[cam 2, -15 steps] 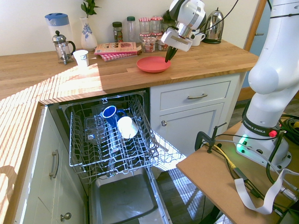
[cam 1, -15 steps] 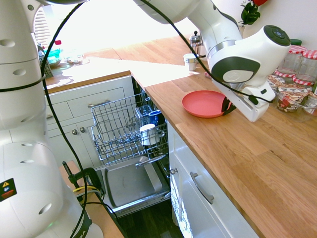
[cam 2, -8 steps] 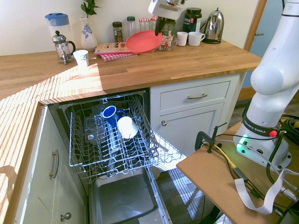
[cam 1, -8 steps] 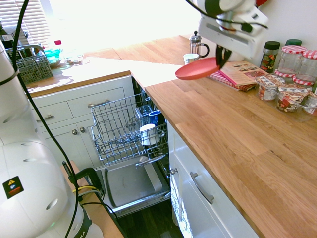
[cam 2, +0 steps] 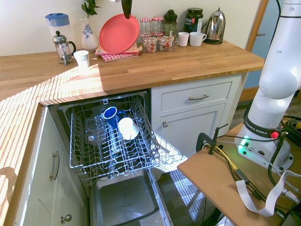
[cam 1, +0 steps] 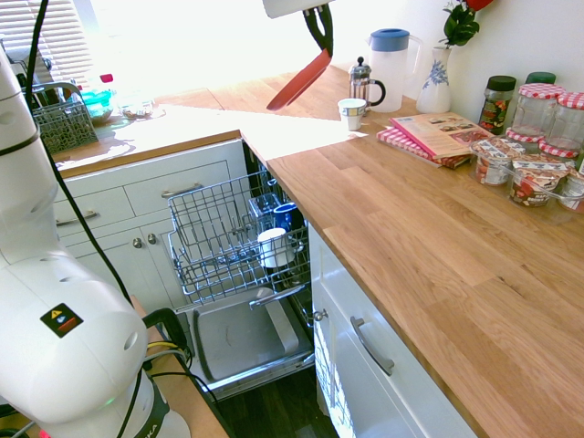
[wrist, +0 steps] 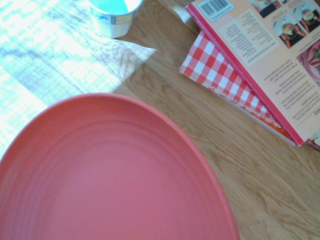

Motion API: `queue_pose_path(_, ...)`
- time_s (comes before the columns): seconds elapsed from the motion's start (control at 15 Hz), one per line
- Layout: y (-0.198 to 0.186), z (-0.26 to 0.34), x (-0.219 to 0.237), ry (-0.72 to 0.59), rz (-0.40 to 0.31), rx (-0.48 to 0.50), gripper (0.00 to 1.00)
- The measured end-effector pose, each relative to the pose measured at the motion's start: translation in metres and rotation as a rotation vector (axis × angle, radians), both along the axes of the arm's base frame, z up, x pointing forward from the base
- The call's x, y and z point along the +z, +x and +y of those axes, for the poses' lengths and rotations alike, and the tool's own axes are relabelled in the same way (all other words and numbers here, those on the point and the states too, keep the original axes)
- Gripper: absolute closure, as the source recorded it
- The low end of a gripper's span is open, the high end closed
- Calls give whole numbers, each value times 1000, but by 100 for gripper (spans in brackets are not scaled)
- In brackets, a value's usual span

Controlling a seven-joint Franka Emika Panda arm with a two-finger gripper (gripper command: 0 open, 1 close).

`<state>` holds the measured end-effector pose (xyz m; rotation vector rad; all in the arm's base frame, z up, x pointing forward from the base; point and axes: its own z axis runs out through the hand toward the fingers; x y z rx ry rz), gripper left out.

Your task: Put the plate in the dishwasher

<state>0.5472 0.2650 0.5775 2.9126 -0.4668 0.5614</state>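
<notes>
Gripper (cam 1: 319, 27) closed on the rim of 1 coral-pink plate (cam 1: 302, 82) — plate tilted steeply, in the air over the wood counter (cam 1: 411, 219), clear of the dishwasher (cam 2: 113, 136).

Dishwasher open, wire rack (cam 2: 101, 153) pulled out. In the rack: 1 blue mug (cam 2: 111, 116), 1 white cup (cam 2: 128, 128) just beside it, plus clear glassware (cam 2: 93, 132), count unclear.

Counter, by the wall: 1 clear plastic tray (cam 1: 557, 212) holding patterned tubs (cam 2: 165, 43) — at least 2 visible. Behind it, 2 stacks of jars with red-checked lids (cam 2: 145, 23). 2 white mugs (cam 2: 197, 38) next to 1 steel kettle (cam 2: 216, 28).

Other end: 1 blue-lidded pitcher (cam 1: 391, 68), 1 French press (cam 1: 359, 85), 1 small patterned cup (cam 1: 350, 114), 1 vase (cam 1: 435, 89) with greenery in it, 2 books (cam 1: 436, 137) stacked askew.

Far counter: 1 grey wire basket (cam 1: 62, 123), contents unclear.
</notes>
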Motion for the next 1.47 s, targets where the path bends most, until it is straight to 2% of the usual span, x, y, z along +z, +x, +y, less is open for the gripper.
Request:
queue_pose_path(0.27, -77, 112, -121, -245, -15, 197, 100)
queue_pose_path(0.47, -131, 180, -193, -405, -73, 358, 100)
queue_pose_path(0.67, -166, 231, -266, -560, -131, 503, 100)
queue_pose_path(0.87, -174, 266, -343, -614, -107, 540, 100)
queue_pose_path(1.07, -184, 307, -376, -637, -100, 536, 100)
queue_pose_path(1.13, -190, 318, -376, -644, -89, 516, 0)
queue_pose_path(1.27, -197, 332, -373, -653, -28, 470, 0)
queue_pose_path(1.47, -188, 326, -368, -648, 145, 395, 0)
